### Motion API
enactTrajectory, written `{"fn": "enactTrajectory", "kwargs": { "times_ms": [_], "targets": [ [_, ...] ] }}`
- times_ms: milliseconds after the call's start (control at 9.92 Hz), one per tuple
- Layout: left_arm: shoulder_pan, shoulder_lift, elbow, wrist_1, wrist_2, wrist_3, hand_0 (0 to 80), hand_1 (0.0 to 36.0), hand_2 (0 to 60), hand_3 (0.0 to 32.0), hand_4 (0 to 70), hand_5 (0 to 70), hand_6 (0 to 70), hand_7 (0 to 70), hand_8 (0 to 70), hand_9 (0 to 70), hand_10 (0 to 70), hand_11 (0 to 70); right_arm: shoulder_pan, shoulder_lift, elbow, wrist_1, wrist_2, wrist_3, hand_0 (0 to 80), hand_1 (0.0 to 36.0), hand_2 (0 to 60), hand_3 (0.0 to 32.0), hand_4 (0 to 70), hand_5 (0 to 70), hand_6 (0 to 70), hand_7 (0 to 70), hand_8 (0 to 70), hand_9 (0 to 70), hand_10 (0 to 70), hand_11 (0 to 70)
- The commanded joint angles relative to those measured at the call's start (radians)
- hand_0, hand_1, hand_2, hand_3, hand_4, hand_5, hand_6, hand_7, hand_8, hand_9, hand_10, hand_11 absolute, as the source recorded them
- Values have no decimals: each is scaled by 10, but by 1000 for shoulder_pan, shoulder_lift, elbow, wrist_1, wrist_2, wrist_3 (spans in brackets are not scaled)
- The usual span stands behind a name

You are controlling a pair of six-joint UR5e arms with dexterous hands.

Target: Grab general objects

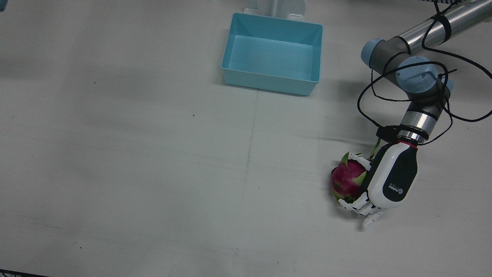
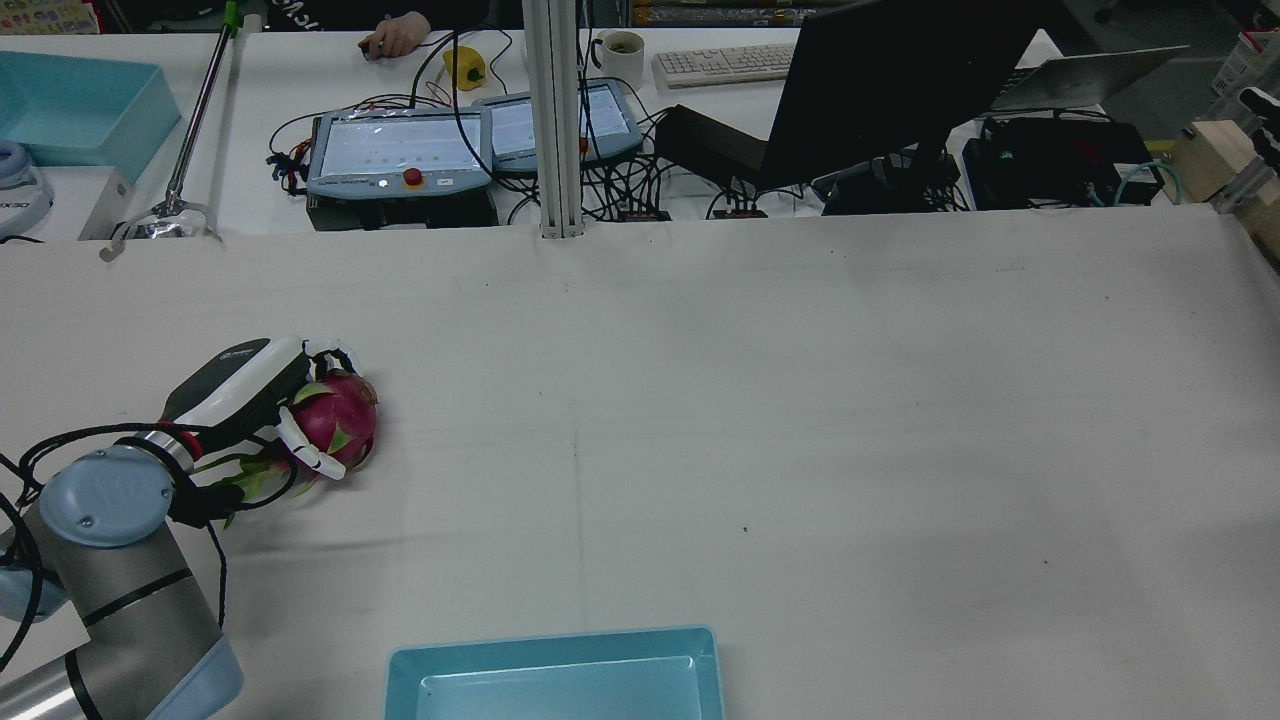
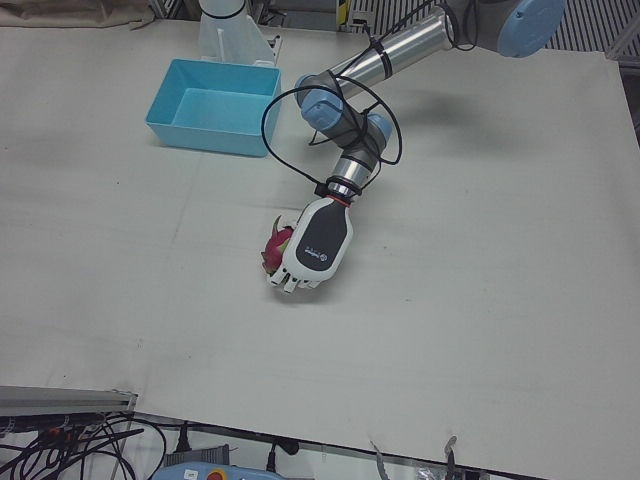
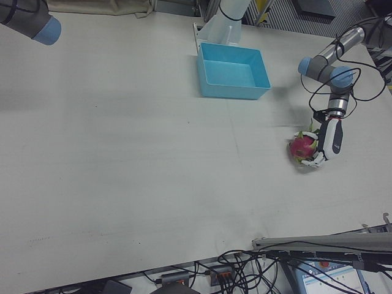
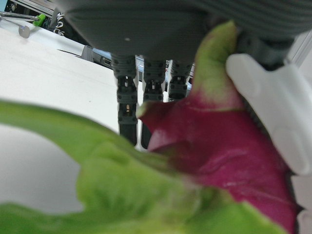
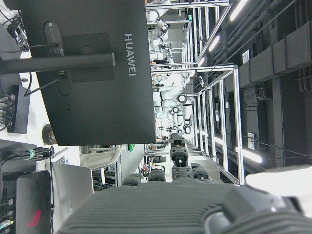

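A magenta dragon fruit [image 1: 346,181] with green scales is at the white table, near the robot's left side. My left hand [image 1: 390,181] is shut on it, with white fingers [image 1: 361,207] wrapped around its far side and the palm against it. The rear view shows the same grasp: hand [image 2: 240,385], fruit [image 2: 340,420]. The fruit fills the left hand view [image 5: 219,146], close against the palm. I cannot tell whether it is lifted off the table. My right hand [image 6: 180,165] shows only in its own view, fingers stretched out and holding nothing.
A light blue bin [image 1: 271,82] stands empty at the robot's side of the table, between the arms. The left arm's black cable [image 1: 365,96] loops loosely around the wrist. The operators' desk, with a monitor [image 2: 900,80] and teach pendants [image 2: 400,150], lies beyond the far edge.
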Motion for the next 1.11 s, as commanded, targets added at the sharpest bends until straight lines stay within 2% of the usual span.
{"fn": "enactTrajectory", "kwargs": {
  "times_ms": [0, 101, 302, 504, 605, 705, 907, 1008],
  "targets": [
    [-25, -31, -4, -7, 121, -6, 513, 94, 554, 0, 700, 700, 700, 700, 700, 700, 700, 700, 0, 0, 0, 1, 0, 0, 0, 0, 0, 0, 0, 0, 0, 0, 0, 0, 0, 0],
    [-65, -64, -4, -13, 199, -6, 503, 75, 548, 0, 700, 700, 700, 700, 700, 700, 700, 700, 0, 0, 0, 1, 0, 0, 0, 0, 0, 0, 0, 0, 0, 0, 0, 0, 0, 0],
    [-210, -88, -4, -108, 432, -14, 495, 41, 506, 0, 700, 700, 700, 700, 700, 700, 700, 700, 0, 0, 0, -1, 0, 0, 0, 0, 0, 0, 0, 0, 0, 0, 0, 0, 0, 0],
    [-290, -99, -6, -220, 610, -98, 482, 7, 463, 0, 700, 700, 700, 700, 700, 700, 700, 700, 0, 0, 0, 1, 0, 0, 0, 0, 0, 0, 0, 0, 0, 0, 0, 0, 0, 0],
    [-295, -99, -10, -278, 692, -155, 482, 18, 520, 0, 700, 700, 700, 700, 700, 700, 700, 700, 0, 0, 0, -1, 0, 0, 0, 0, 0, 0, 0, 0, 0, 0, 0, 0, 0, 0],
    [-295, -101, -48, -288, 738, -169, 488, 42, 600, 0, 700, 700, 700, 700, 700, 700, 700, 700, 0, 0, 0, 1, 0, 0, 0, 0, 0, 0, 0, 0, 0, 0, 0, 0, 0, 0],
    [-290, -104, -99, -279, 826, -175, 491, 71, 600, 0, 700, 700, 700, 700, 700, 700, 700, 700, 0, 0, 0, 1, 0, 0, 0, 0, 0, 0, 0, 0, 0, 0, 0, 0, 0, 0],
    [-289, -119, -114, -279, 861, -213, 493, 79, 600, 0, 700, 700, 700, 700, 700, 700, 700, 700, 0, 0, 0, -1, 0, 0, 0, 0, 0, 0, 0, 0, 0, 0, 0, 0, 0, 0]
  ]
}}
